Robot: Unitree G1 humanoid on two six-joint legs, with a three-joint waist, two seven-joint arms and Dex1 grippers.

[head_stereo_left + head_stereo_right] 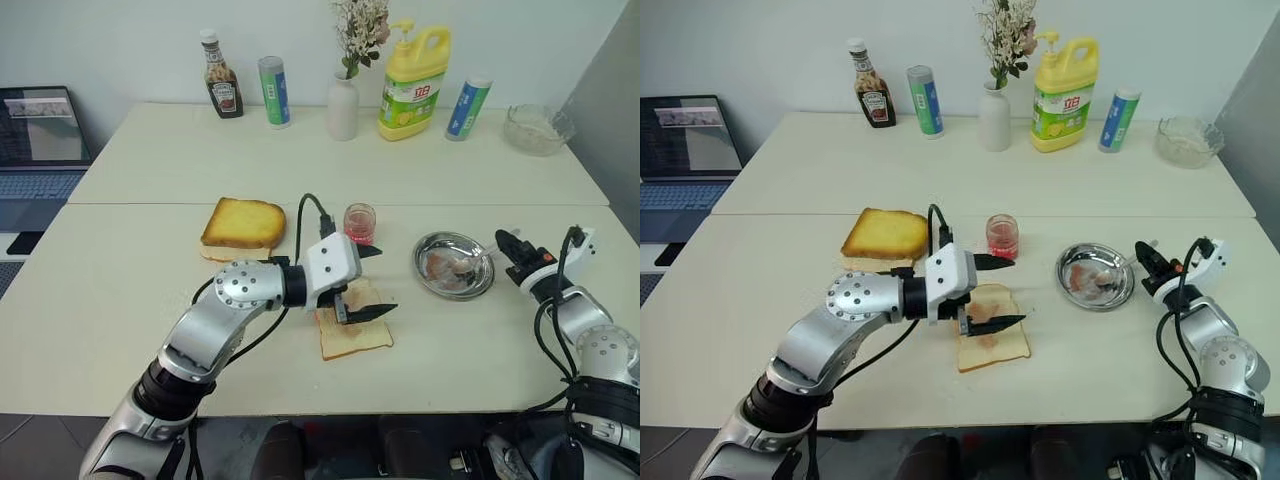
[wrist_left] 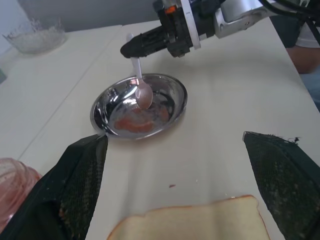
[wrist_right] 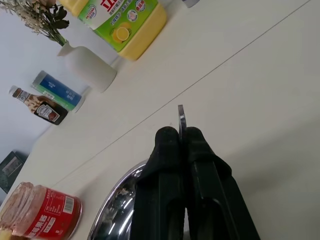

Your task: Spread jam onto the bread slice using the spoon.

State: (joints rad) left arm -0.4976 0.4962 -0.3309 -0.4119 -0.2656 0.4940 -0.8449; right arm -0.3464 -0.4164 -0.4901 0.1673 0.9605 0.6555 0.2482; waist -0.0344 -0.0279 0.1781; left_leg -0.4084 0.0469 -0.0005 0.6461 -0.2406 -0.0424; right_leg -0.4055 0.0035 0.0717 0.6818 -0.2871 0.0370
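The tabletop (image 1: pixel 120 290) under me is wide and pale, with bottles and a vase far back along the wall. On its right side sits the round steel dish (image 1: pixel 454 265), smeared with red. The bread slice (image 1: pixel 355 325) lies near the front edge at the middle, pale and thin, already showing a reddish patch on top; I judge it soft and easily torn or dragged, so any stroke across it should be light and flat. A toasted slice (image 1: pixel 243 224) lies behind and to its left. The jam (image 1: pixel 359 223) stands just behind the bread slice, in a small glass jar that I judge smooth and easy to tip, best taken low around its wall. My left end effector (image 1: pixel 365 281) hangs above the bread slice with its fingers spread wide, empty. My right end effector (image 2: pixel 131 46) is clamped tight on the handle of the spoon (image 2: pixel 140 84), whose bowl dips into the dish carrying a pink smear. The spoon is stiff, slim and slick plastic; my hold high on the handle leaves the bowl free.
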